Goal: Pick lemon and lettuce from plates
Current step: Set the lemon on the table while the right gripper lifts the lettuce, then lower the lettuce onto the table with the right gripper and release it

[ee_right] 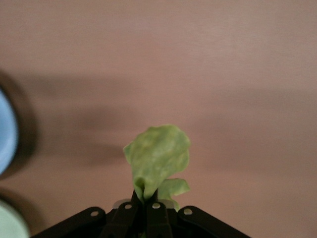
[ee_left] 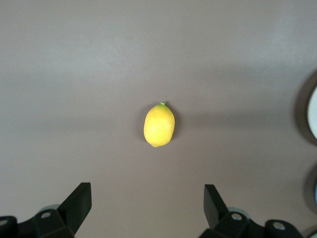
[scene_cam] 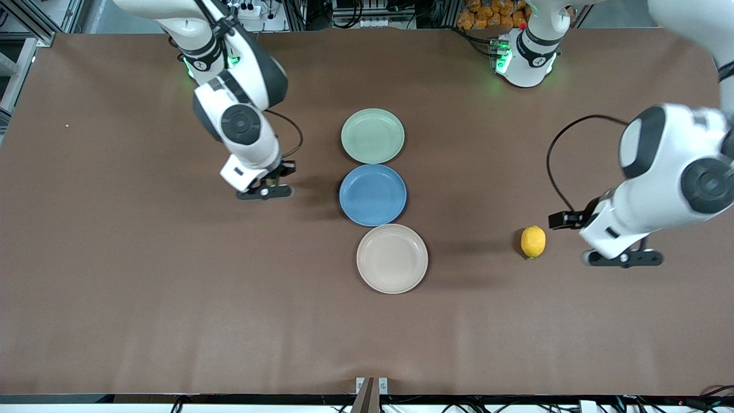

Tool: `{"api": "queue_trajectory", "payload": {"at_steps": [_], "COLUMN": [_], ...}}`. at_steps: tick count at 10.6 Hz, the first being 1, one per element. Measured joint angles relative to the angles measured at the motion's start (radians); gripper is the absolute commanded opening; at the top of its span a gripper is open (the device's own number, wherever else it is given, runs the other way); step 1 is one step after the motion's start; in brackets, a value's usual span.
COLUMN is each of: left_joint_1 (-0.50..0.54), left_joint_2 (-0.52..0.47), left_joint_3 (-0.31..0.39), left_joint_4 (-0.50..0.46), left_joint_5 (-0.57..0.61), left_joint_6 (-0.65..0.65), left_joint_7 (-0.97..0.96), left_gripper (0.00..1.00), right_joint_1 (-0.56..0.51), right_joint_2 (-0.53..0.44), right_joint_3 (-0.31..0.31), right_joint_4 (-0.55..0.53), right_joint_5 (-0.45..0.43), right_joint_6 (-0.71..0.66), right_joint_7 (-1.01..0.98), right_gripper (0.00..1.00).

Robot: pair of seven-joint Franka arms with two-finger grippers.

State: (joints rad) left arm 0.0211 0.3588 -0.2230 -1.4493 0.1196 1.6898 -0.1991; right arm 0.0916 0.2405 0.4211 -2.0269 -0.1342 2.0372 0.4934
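While hidden from the front, lettuce [ee_right: 158, 161] hangs pinched in right gripper [ee_right: 146, 201]; left gripper [ee_left: 147, 203] spread wide.

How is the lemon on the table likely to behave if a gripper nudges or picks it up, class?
The lemon lies on its side on the bare table, so a nudge would probably roll it. Its rounded oval body may slip between flat fingers. It looks firm, so the open left gripper could likely close on it without crushing.
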Motion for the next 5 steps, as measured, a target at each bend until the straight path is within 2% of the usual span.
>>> {"api": "queue_trajectory", "payload": {"at_steps": [3,5], "left_joint_1": [-0.001,-0.001], "left_joint_2": [-0.075,-0.11], "left_joint_3": [-0.009,-0.013], "left_joint_4": [0.005,0.015], "left_joint_5": [0.0,-0.016], "left_joint_6": [-0.054,-0.088], "left_joint_7": [0.0,0.0], "left_gripper": [1.0,1.0], "right_joint_1": [-0.089,-0.137], "right_joint_2": [-0.039,-0.04], "right_joint_3": [-0.047,-0.109], "right_joint_4": [-0.067,-0.085], "right_joint_5": [0.002,0.002], "right_joint_6": [0.003,0.006], "right_joint_7": [-0.107,-0.174], "right_gripper": [0.0,0.0]}}
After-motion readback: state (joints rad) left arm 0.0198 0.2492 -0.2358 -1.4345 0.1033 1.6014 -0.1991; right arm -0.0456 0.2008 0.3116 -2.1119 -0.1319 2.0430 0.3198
